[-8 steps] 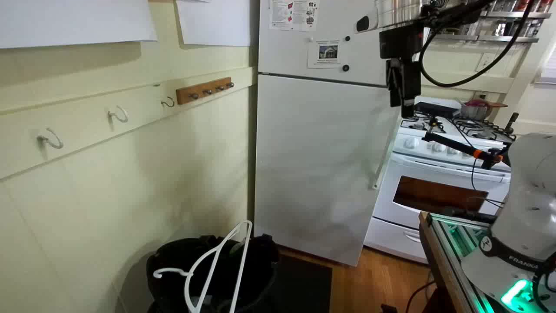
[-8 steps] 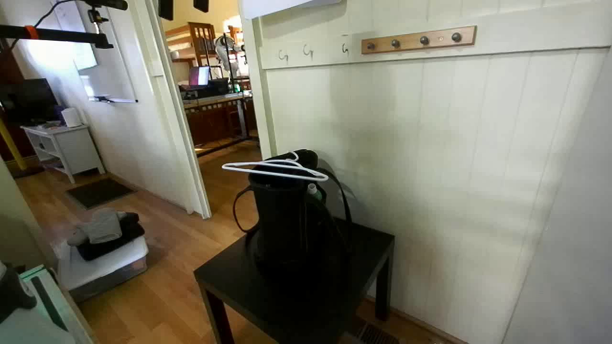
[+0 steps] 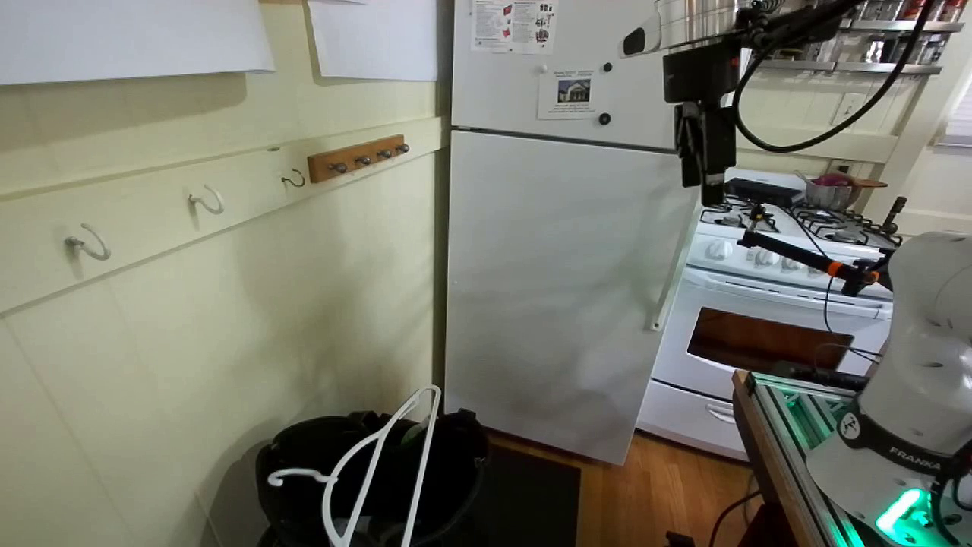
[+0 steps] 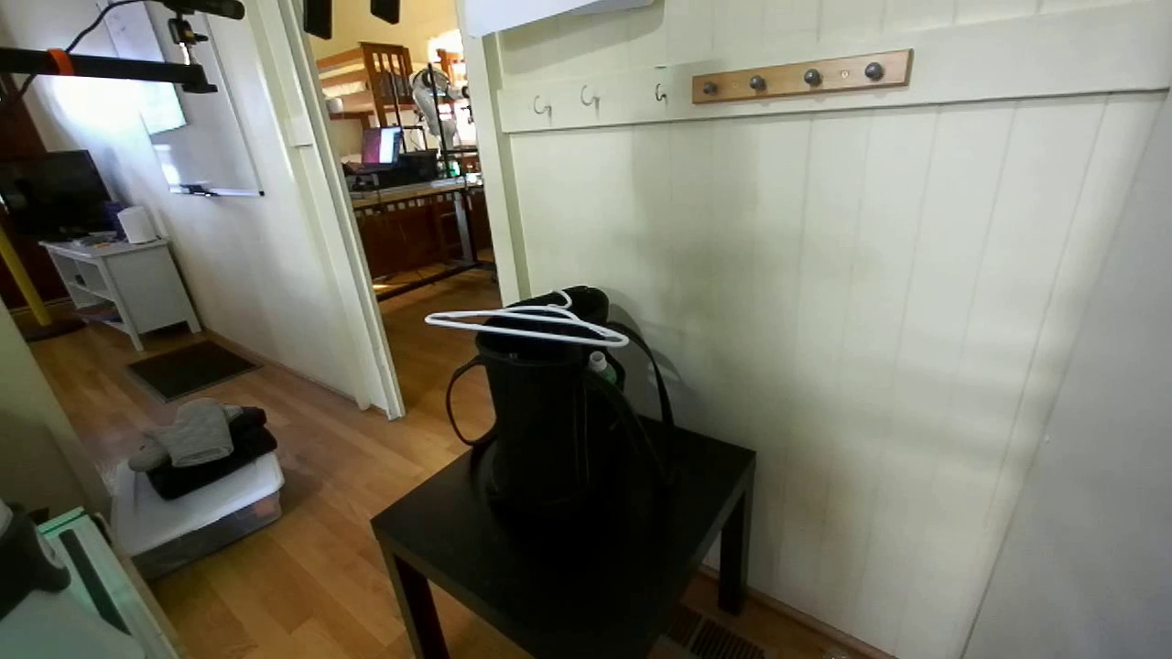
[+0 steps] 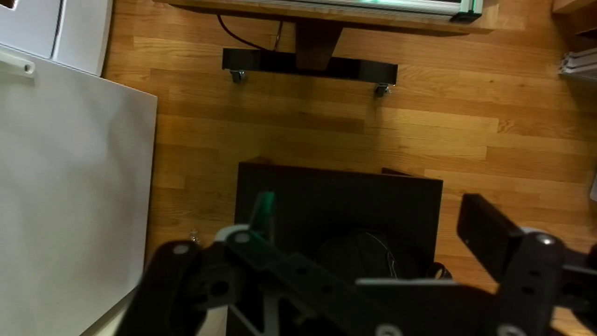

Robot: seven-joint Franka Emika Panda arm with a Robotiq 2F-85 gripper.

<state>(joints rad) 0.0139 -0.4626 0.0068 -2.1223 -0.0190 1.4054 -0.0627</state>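
Note:
My gripper (image 5: 373, 221) is open and empty, its two black fingers wide apart in the wrist view. It points down near the fridge front in an exterior view (image 3: 705, 171). Two dark fingertips, apart, show at the top edge in an exterior view (image 4: 352, 11). A white hanger (image 3: 422, 467) lies across the top of a black bag, well below the gripper; it also shows in an exterior view (image 4: 568, 338). The black bag (image 4: 540, 430) stands on a black table (image 4: 439, 522). In the wrist view the bag (image 5: 354, 256) is partly hidden by the gripper.
A white fridge (image 3: 562, 289) and a stove (image 3: 767, 304) stand beside the robot stand (image 3: 767, 456). A wooden peg rack (image 4: 797, 78) and single hooks (image 4: 591, 96) are on the wall. A plastic bin (image 4: 201, 522) with folded clothes sits on the floor. A bottle (image 4: 600, 366) is in the bag.

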